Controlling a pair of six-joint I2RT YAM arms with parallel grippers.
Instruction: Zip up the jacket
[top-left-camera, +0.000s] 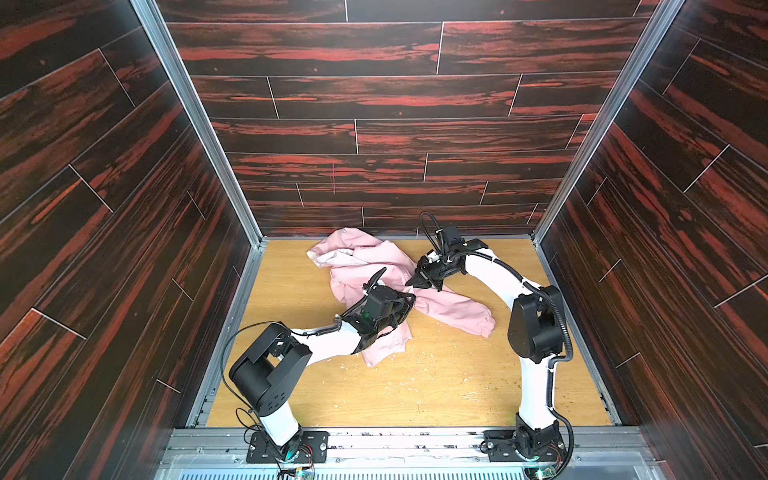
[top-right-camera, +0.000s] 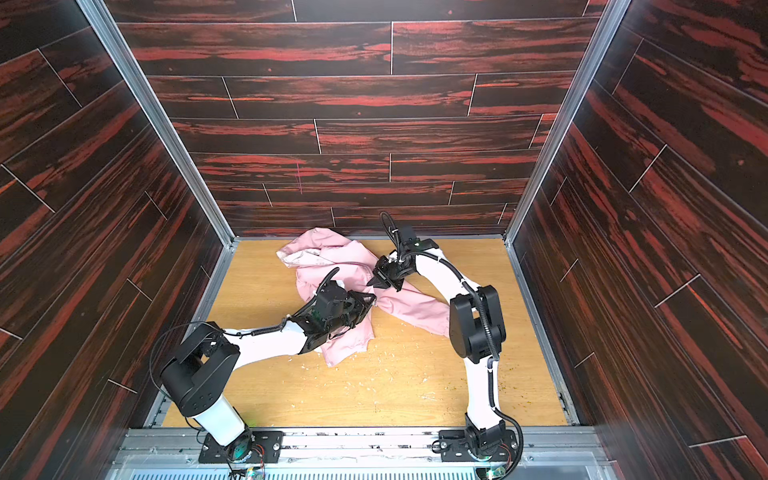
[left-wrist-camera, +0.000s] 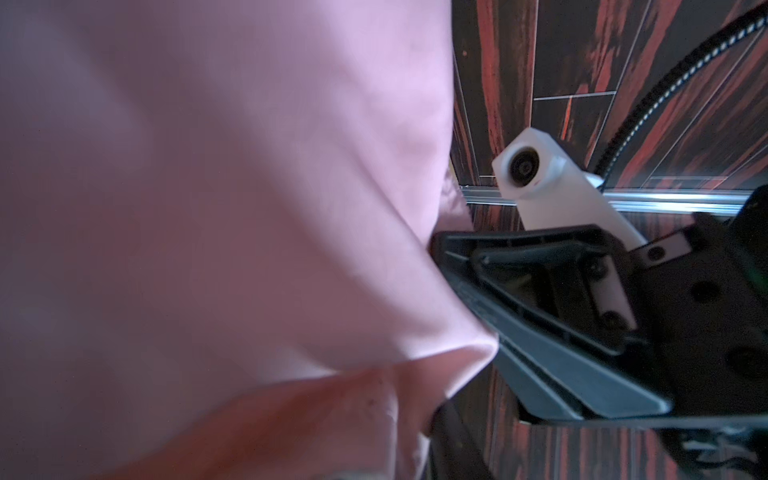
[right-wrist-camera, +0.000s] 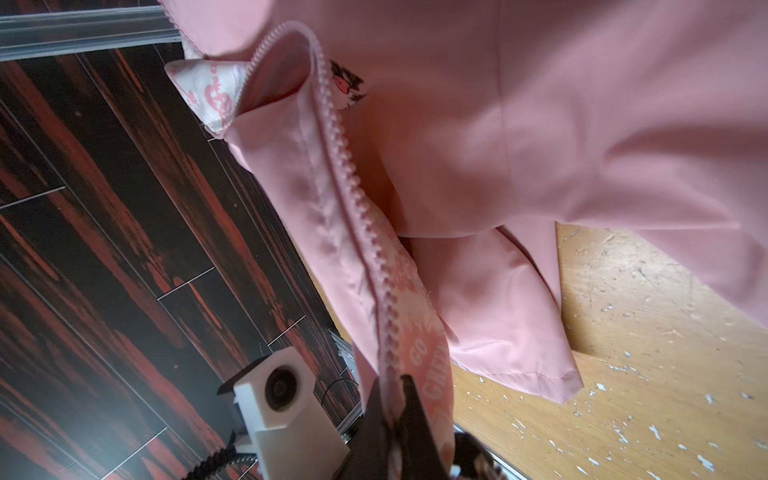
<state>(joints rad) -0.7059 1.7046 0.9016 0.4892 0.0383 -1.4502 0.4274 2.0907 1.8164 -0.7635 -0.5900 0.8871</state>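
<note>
The bench (top-left-camera: 415, 386) is offering plenty of bare room toward the front, while the back wall (top-left-camera: 374, 187) is closing off the far side, so any pulling is better going forward. The jacket (top-left-camera: 365, 257) is lying bunched at the back-middle of the bench, its far end near that wall and one sleeve (top-left-camera: 457, 311) trailing toward the right arm. It is looking light, thin and limp (probably a little slick), so it is likely going to sag and slide rather than keep a shape. The firm places to take hold are the zipper edge and the hem (right-wrist-camera: 519, 382). The zipper teeth (right-wrist-camera: 357, 216) are running as a single unjoined row down one front edge. The right fingers (right-wrist-camera: 415, 419) are pinching tight on that toothed edge. A fold is lying between the left fingers (left-wrist-camera: 561, 345) — whether they are clamping it I cannot tell.
</note>
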